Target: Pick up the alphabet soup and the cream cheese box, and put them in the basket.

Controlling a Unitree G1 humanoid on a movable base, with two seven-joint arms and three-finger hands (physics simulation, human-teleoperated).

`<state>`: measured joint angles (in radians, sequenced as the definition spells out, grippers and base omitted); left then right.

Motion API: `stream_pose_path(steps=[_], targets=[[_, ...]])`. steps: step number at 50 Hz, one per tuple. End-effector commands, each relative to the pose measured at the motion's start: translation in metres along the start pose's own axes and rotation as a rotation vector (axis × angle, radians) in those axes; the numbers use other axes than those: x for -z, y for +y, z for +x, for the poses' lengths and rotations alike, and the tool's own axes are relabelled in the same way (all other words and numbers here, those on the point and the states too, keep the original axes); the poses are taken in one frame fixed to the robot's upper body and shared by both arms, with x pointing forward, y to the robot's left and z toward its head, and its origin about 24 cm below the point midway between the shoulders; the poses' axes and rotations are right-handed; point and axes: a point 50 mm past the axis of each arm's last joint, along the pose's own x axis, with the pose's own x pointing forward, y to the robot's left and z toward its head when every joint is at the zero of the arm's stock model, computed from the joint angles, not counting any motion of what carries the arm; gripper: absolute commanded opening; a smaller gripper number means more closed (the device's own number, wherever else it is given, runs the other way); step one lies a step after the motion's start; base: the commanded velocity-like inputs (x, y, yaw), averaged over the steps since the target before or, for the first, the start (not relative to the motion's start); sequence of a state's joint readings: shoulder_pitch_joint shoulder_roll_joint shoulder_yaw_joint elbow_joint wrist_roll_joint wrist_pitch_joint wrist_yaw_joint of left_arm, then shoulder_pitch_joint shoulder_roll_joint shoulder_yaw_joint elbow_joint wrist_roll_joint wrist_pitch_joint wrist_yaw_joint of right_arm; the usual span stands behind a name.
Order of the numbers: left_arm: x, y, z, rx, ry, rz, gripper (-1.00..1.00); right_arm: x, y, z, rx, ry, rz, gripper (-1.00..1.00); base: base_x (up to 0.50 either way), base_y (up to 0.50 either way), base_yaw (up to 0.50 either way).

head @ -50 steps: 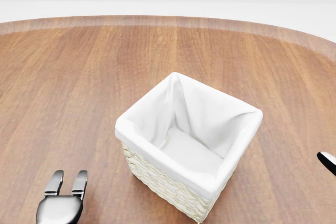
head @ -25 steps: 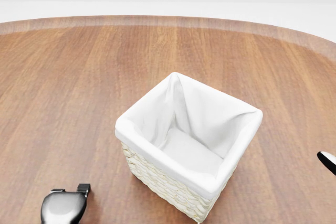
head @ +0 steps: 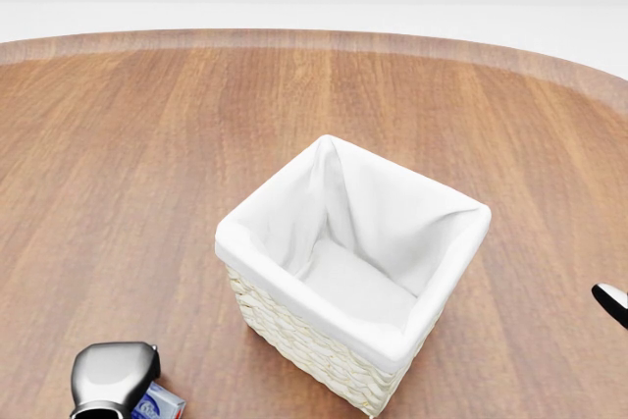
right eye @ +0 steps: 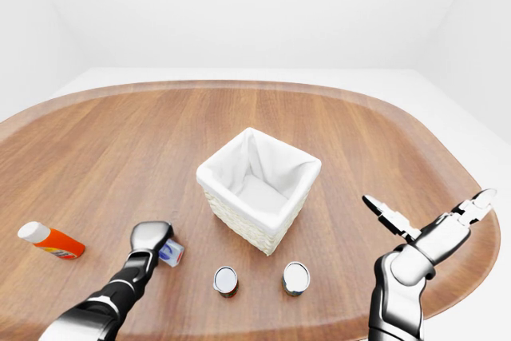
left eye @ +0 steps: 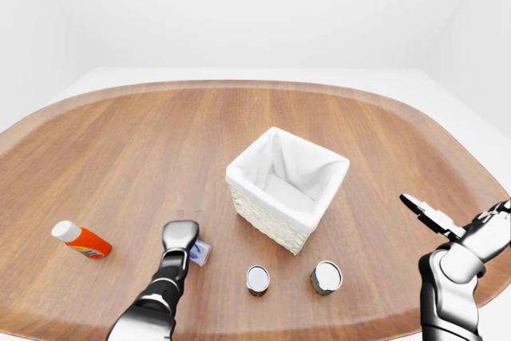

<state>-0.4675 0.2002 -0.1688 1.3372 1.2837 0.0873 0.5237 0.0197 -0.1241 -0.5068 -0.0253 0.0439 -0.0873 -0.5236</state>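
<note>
— What has moved since the earlier head view?

— The left hand [head: 113, 376]. A second ago its two fingers pointed up the picture, spread flat. Half a second ago they were folding under. Now they are curled down out of sight and only the rounded chrome knuckle shows, with a small blue-and-white cream cheese box [head: 157, 403] peeking out just beside it. The camera has not shifted; the white-lined wicker basket [head: 294, 336] sits at the same spot.

— Do the fingers grip the box?

— I cannot tell. In the left-eye view the hand lies over the box's left part, touching it, but the fingers themselves are hidden.

— And the right hand?

— The right hand [right eye: 427, 229] hovers above the right edge of the oval brown wooden bench [left eye: 120, 149], fingers spread wide, holding nothing.

— Where is the soup?

— Two silver-topped cans stand below the basket in the left-eye view, one [left eye: 257, 279] just right of the box, another [left eye: 326, 276] further right. Which one is the alphabet soup I cannot tell; the labels are too small.

— Anything else?

— An orange bottle with a white cap [left eye: 81, 239] stands upright near the bench's left edge, well apart from the basket.
</note>
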Motion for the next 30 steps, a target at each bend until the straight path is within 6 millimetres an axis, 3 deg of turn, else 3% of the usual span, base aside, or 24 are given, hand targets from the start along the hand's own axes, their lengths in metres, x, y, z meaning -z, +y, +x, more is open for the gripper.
stream_pose_path(steps=[1,22,30], targets=[[0.019,-0.048,-0.033,0.153,0.066,-0.011,-1.00,0.002,0.000,0.000,-0.001,0.006,-0.004,1.00,0.00,0.00,0.00],[0.026,-0.049,-0.037,0.133,0.080,-0.021,-1.00,-0.001,0.000,-0.001,0.000,-0.003,-0.001,1.00,0.00,0.00,0.00],[0.033,-0.040,-0.037,0.042,0.091,-0.046,-1.00,-0.001,0.000,0.000,-0.001,-0.005,-0.002,1.00,0.00,0.00,0.00]])
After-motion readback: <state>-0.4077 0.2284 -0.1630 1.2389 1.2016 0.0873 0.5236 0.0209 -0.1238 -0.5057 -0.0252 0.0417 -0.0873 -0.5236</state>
